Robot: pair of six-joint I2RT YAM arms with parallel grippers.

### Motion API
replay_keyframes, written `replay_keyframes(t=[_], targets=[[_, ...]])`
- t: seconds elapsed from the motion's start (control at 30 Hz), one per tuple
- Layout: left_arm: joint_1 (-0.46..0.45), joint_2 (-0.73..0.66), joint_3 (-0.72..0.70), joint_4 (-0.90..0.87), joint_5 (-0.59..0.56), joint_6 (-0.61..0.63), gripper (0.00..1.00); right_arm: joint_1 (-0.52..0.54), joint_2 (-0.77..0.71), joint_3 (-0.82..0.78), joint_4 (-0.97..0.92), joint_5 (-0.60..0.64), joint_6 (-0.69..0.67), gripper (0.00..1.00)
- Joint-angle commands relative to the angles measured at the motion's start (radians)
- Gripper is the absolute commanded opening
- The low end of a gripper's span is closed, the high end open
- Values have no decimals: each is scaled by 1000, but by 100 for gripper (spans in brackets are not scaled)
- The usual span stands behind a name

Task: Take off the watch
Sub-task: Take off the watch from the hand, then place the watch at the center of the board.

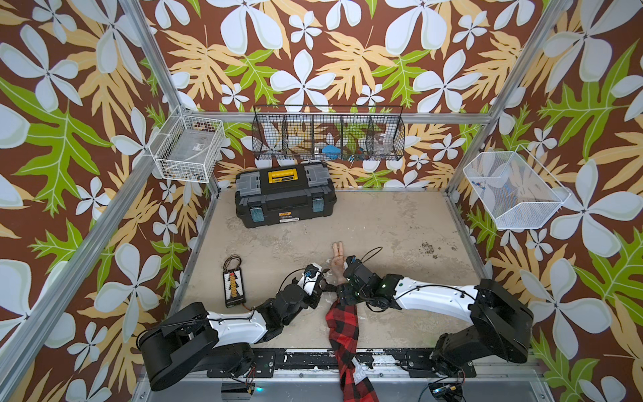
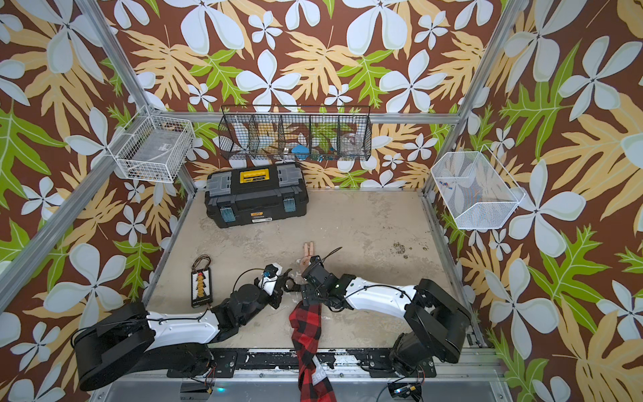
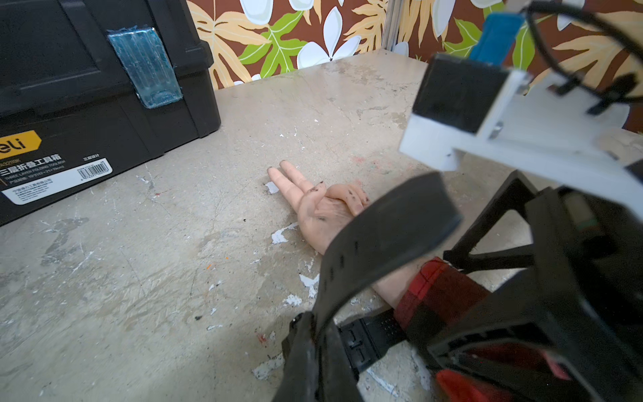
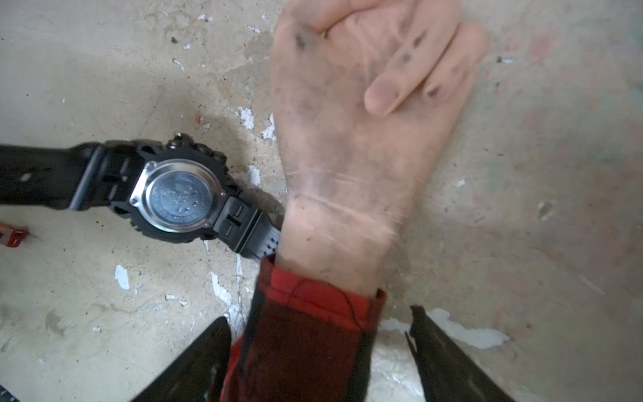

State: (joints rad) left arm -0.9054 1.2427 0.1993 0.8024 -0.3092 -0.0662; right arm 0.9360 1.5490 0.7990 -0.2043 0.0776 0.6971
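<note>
The black watch is held case-back up off the table beside the mannequin hand's wrist. One strap end runs under the wrist, by the red plaid sleeve. The other strap arches up, and my left gripper is shut on it. In both top views the left gripper sits just left of the wrist, with the watch at its tip. My right gripper is open, its fingers straddling the sleeve without touching it. From above, the right gripper hides the wrist.
A black toolbox stands at the back left of the table. A small striped board with wires lies behind my left forearm. Wire baskets hang on the walls. The sleeve trails over the front edge.
</note>
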Motion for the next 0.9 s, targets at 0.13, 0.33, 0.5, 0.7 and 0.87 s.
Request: replay_keyframes(t=[0.13,0.33,0.5,0.7,0.87], targets=[[18,-57,-5,-52,-22,-7,0,0,80,27,1,56,12,72],[57,-119,19,-185,-63,-23,0,-12,28,-5,-10,114,-2,55],[85,-178,57,-323,-109,-65,0,-50,-7,-40,-12,113,-13,52],[127,-181,175,-553,-66,-152,0,-52,-8,-31,-9,88,-31,68],[231,-134,316,-777,115,-229,0,-59,-60,-27,-21,105,-38,76]])
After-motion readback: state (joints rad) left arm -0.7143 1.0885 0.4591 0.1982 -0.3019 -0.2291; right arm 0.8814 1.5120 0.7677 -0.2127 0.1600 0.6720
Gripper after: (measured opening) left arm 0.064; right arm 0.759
